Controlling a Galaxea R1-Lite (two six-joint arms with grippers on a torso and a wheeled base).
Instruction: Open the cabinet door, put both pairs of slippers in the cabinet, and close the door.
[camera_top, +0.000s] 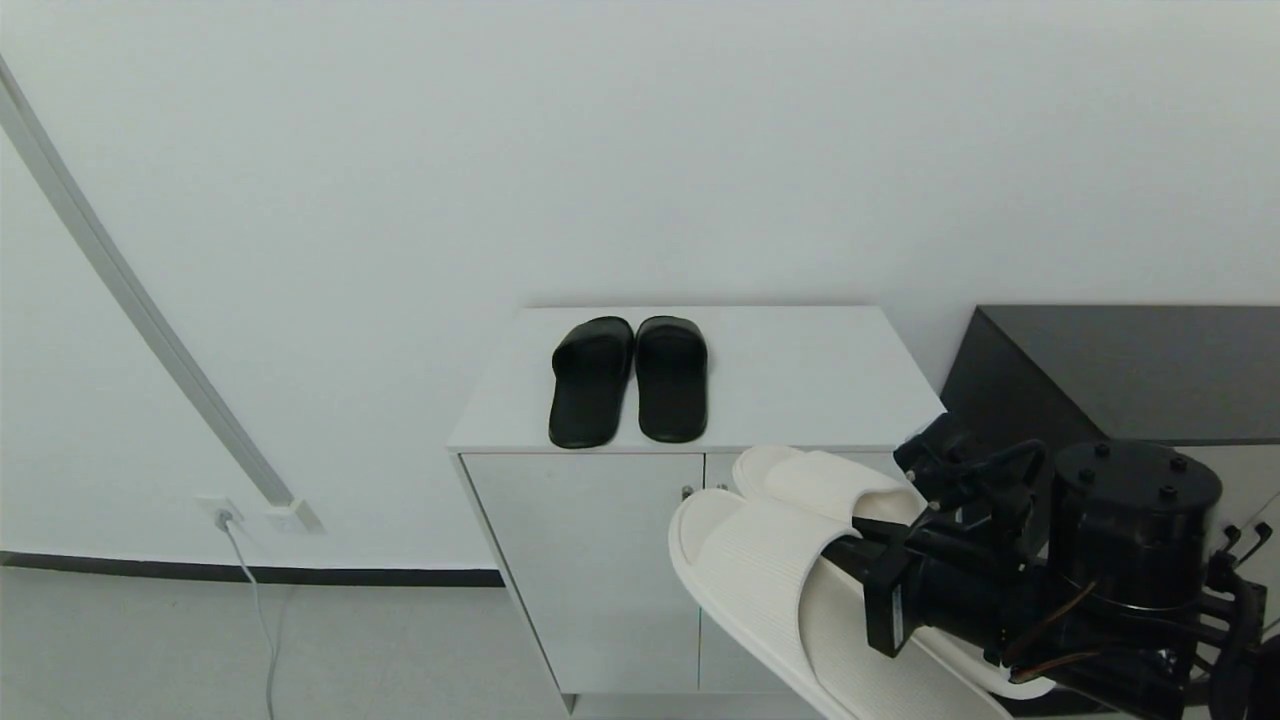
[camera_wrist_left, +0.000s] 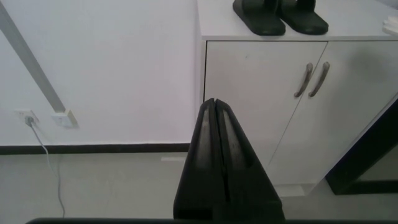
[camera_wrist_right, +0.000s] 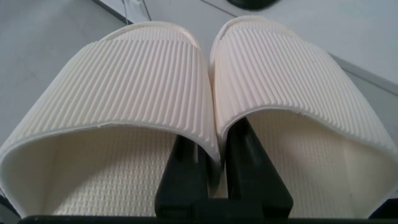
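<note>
A pair of black slippers (camera_top: 628, 380) lies side by side on top of the white cabinet (camera_top: 800, 370), left of its middle; their heels show as black slippers (camera_wrist_left: 280, 15) in the left wrist view. Both cabinet doors (camera_top: 590, 560) are closed, with two metal handles (camera_wrist_left: 313, 79) at the centre seam. My right gripper (camera_wrist_right: 214, 165) is shut on the inner straps of a pair of white slippers (camera_wrist_right: 205, 87), holding the white slippers (camera_top: 790, 540) in the air in front of the right door. My left gripper (camera_wrist_left: 215, 107) is shut on nothing, low and left of the cabinet front.
A dark cabinet (camera_top: 1130, 370) stands against the wall right of the white one. On the left wall are a slanted grey strip (camera_top: 130, 290) and a socket with a cable (camera_top: 250, 590) running down to the floor. Open grey floor (camera_top: 250, 650) lies to the left.
</note>
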